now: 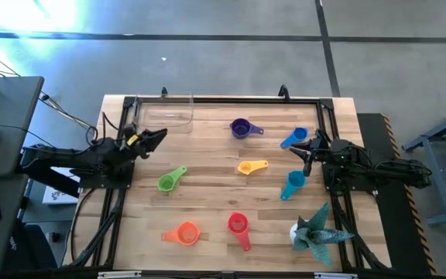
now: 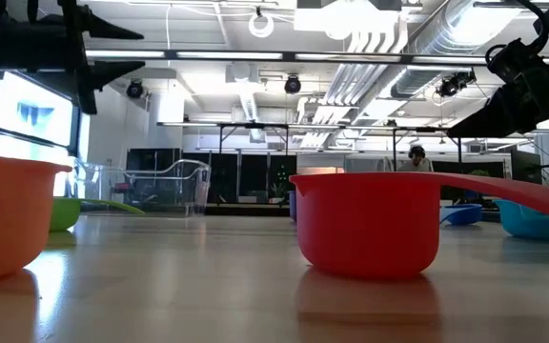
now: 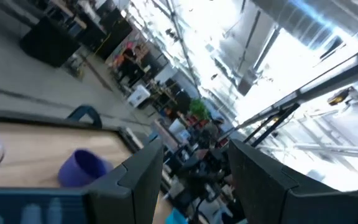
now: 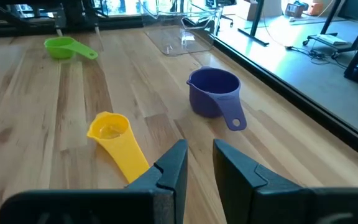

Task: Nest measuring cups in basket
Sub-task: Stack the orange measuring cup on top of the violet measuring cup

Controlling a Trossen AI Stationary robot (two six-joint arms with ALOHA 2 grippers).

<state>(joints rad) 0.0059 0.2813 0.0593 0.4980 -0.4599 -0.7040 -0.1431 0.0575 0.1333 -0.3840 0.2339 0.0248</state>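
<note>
Lying near right hand (image 1: 310,149): blue cup (image 1: 293,139), untouched.

The right gripper (image 4: 199,163) hangs above the wooden table (image 4: 36,118), its two dark fingers (image 4: 173,165) a small gap apart with nothing between them. Just past the fingertips lies the yellow cup (image 4: 112,132), its handle pointing back toward the gripper. Beside it stands the purple cup (image 4: 212,91) — upright, handle toward the camera. Farther off sits the green cup (image 4: 62,46), and the clear basket (image 4: 178,37) rests near the table's far edge — empty as far as can be seen.
</note>
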